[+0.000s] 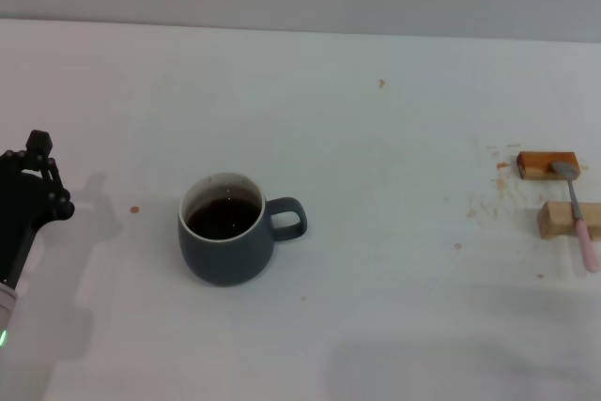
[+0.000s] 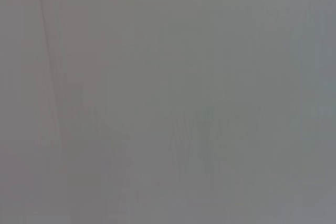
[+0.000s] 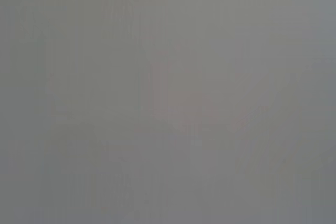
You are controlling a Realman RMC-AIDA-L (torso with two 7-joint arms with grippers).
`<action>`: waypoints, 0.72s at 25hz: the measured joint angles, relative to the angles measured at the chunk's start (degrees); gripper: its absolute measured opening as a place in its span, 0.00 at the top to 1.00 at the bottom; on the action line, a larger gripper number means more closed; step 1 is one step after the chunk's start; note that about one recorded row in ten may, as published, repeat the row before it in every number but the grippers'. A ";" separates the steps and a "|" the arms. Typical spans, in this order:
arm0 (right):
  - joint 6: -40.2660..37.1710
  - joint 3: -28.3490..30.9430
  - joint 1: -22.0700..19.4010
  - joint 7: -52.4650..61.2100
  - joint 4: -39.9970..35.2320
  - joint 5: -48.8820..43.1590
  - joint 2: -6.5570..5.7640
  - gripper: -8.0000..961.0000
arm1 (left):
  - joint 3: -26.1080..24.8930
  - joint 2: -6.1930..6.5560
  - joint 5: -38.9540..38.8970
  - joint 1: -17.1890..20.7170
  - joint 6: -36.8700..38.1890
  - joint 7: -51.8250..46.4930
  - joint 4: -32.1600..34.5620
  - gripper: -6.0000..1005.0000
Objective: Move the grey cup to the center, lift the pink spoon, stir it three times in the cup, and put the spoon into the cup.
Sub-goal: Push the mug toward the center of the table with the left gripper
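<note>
The grey cup [image 1: 228, 229] stands upright on the white table left of centre, with dark brown liquid inside and its loop handle pointing right. The pink spoon [image 1: 580, 220] lies at the far right, its metal bowl resting on one tan wooden block and its pink handle across another. My left gripper [image 1: 39, 180] is at the far left edge, well to the left of the cup and apart from it. My right gripper is out of view. Both wrist views show only a plain grey surface.
Two tan wooden blocks [image 1: 547, 164] [image 1: 563, 218] sit at the far right under the spoon, with small brown stains on the table [image 1: 376, 138] around them. A small brown spot lies left of the cup.
</note>
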 joint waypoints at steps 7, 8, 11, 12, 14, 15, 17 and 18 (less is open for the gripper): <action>-0.05 0.00 -0.05 -0.15 0.14 0.00 0.05 0.21 | 0.05 0.00 0.01 -0.06 -0.11 0.00 0.09 1.00; -0.06 0.00 -0.05 -0.15 0.14 0.00 0.05 0.21 | 0.04 0.00 0.04 -0.06 -0.13 0.00 0.09 1.00; -0.07 0.00 -0.05 -0.14 0.08 0.00 0.06 0.21 | 0.03 0.00 0.23 -0.06 -0.20 -0.01 0.09 1.00; -0.07 0.00 -0.05 -0.14 0.07 0.00 0.07 0.21 | 0.03 0.00 0.23 -0.06 -0.20 -0.01 0.09 1.00; -0.06 0.00 -0.05 -0.14 0.10 0.00 0.06 0.21 | 0.02 0.00 0.29 -0.06 -0.31 -0.06 0.09 1.00; -0.06 0.00 -0.05 -0.14 0.11 0.00 0.06 0.21 | 0.02 0.00 0.32 -0.03 -0.36 -0.08 0.10 1.00; -0.02 0.00 -0.05 -0.15 0.12 0.00 0.07 0.21 | 0.02 0.00 0.32 -0.03 -0.36 -0.08 0.10 1.00; 0.00 0.00 -0.05 -0.15 0.13 0.00 0.06 0.21 | 0.02 0.00 0.32 -0.03 -0.36 -0.08 0.10 1.00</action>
